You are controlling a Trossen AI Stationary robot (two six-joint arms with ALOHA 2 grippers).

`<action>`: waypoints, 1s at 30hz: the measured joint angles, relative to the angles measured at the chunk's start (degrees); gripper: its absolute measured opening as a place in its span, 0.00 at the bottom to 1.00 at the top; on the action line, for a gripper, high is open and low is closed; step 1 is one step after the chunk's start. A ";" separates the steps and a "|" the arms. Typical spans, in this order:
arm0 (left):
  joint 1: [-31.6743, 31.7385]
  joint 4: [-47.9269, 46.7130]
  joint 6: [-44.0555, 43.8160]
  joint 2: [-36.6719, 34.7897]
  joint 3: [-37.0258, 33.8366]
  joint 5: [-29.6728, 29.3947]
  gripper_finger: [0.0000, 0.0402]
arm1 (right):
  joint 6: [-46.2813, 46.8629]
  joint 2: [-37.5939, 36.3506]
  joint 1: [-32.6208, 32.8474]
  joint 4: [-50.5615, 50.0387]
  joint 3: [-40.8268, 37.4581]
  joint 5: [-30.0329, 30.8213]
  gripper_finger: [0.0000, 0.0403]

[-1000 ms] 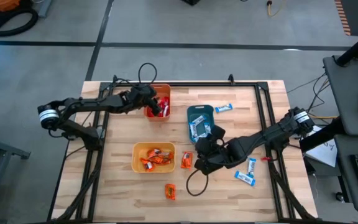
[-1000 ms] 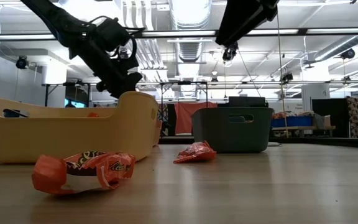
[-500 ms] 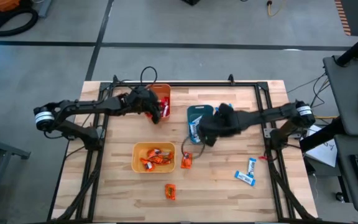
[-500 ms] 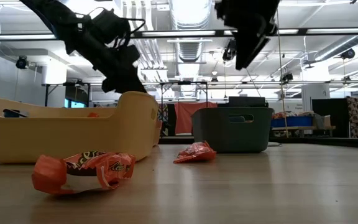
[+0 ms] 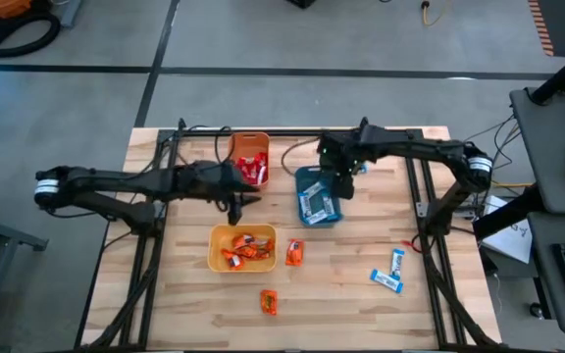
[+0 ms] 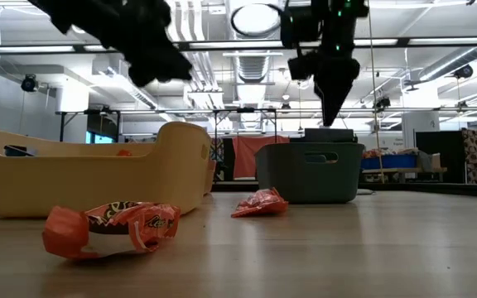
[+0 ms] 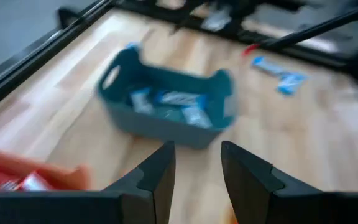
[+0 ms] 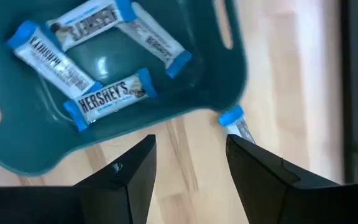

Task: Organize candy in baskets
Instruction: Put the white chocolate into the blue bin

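Right pincer (image 5: 339, 182) has swung back over the teal basket (image 5: 315, 196), spread and empty; left pincer (image 5: 244, 197) sits spread beside the orange basket (image 5: 250, 167).

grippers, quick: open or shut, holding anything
Left gripper: open, empty, between the orange basket and the yellow basket.
Right gripper: open, empty, above the teal basket.
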 joint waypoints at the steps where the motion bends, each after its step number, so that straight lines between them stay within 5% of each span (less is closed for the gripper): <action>1: -1.32 -0.06 -0.25 -1.12 0.00 0.00 0.28 | -2.83 0.00 -1.61 1.04 -0.84 -2.54 0.46; 7: -9.17 -0.31 -2.18 -6.67 0.00 -0.37 0.28 | -10.19 -0.02 -9.66 5.15 -7.05 -12.72 0.41; 16: -18.37 -0.63 -2.46 -11.21 -0.02 -10.04 0.28 | -14.02 -0.51 -16.08 11.56 -16.68 -12.06 0.32; 30: -20.59 -1.66 -1.52 -13.60 -0.02 -10.73 0.28 | -22.70 -8.42 -17.58 36.48 -34.00 -5.16 0.27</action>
